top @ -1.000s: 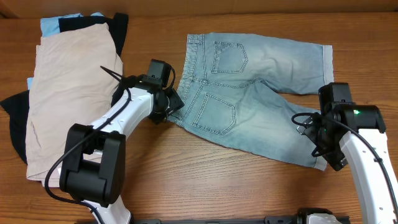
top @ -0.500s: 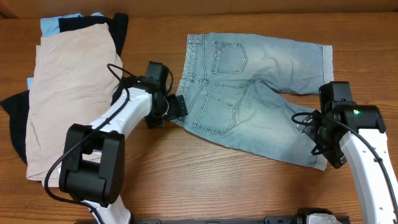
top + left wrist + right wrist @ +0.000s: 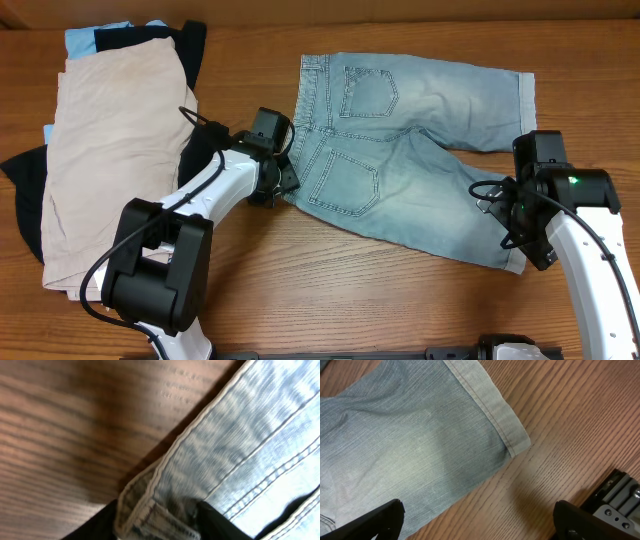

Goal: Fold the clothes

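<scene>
Table (image 3: 330, 300): we see brown wood grain across the whole overhead frame, with all the clothes lying on it.
Denim shorts (image 3: 420, 140): light-wash blue, spread flat in the upper centre and right of the overhead frame. The waistband is toward the left and the two legs run off to the right.
Beige shorts (image 3: 110, 150): these lie on top of the pile at the left of the frame, well apart from the denim.
Black piece (image 3: 22, 200): it lies under the beige and shows at the pile's left edge and upper right.
Sky-blue piece (image 3: 80, 40): a strip peeks out at the pile's upper left.
Back pockets (image 3: 368, 92): two, facing up, with curved stitched seams.
Left gripper (image 3: 285, 180): it sits at the waistband's lower corner. In the wrist view its dark fingers (image 3: 215, 520) flank the bunched waistband (image 3: 165, 485). We cannot tell whether they are clamped on it.
Right gripper (image 3: 477, 525): its fingers (image 3: 375, 520) are spread wide and hold nothing, above the lower leg's cuff (image 3: 492, 407).
</scene>
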You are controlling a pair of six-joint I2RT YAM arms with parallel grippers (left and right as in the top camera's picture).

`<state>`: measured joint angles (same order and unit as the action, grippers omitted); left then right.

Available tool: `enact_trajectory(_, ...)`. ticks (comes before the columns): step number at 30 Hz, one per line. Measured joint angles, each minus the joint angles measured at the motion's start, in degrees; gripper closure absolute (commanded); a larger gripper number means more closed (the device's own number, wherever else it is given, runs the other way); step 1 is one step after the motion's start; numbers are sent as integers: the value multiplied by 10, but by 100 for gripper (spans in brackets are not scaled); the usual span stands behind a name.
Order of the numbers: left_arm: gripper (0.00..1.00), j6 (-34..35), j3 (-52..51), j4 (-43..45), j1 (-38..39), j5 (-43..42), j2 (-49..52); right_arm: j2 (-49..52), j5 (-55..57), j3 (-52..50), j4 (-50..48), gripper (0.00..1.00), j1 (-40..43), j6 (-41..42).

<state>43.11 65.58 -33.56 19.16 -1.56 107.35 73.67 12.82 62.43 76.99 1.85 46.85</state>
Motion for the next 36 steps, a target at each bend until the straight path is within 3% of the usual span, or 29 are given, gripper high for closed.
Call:
enact_trajectory(8, 96, -10, 0, 31, 0, 18, 3, 0, -10, -29, -35, 5, 0, 0)
enact_trajectory(12, 96, -15, 0, 51, -7, 25, 4, 0, -39, -66, -81, 11, 0, -1)
enact_trajectory(17, 96, -15, 0, 57, -43, 25, 5, 0, -63, -120, -113, 37, 0, 31)
enact_trajectory(19, 96, -15, 1, 60, -66, 23, 5, 0, -69, -141, -126, 42, 0, 56)
enact_trajectory(25, 96, -15, 1, 64, -121, -3, 5, 0, -101, -214, -185, 46, 0, 127)
enact_trajectory(36, 96, -15, 1, 64, -127, -8, 5, 0, -173, -298, -230, 47, -63, 183)
